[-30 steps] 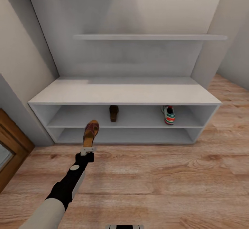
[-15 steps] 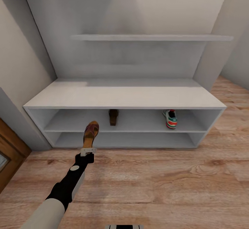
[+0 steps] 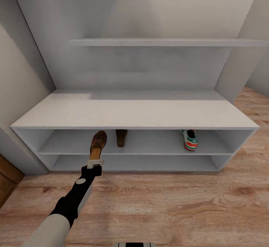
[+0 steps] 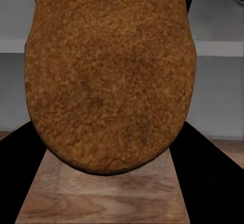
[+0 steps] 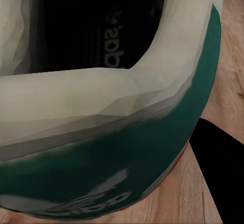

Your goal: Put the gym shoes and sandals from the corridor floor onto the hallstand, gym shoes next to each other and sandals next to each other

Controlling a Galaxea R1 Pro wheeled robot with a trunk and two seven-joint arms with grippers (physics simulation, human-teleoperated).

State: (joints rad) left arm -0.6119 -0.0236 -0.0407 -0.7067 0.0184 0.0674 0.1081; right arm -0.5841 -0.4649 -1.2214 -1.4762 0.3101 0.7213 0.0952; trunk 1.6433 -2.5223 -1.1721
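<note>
The left end effector (image 3: 95, 162) is pinching the light, stiff sandal (image 3: 98, 144) by its heel, in front of the hallstand (image 3: 134, 113). The right end effector is holding a gym shoe (image 5: 122, 132) by its rim.

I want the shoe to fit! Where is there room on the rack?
On the upper tier of the rack: bare between the parked sandal and the sneaker, and left of the held sandal. It is tightest between the two sandals.
</note>
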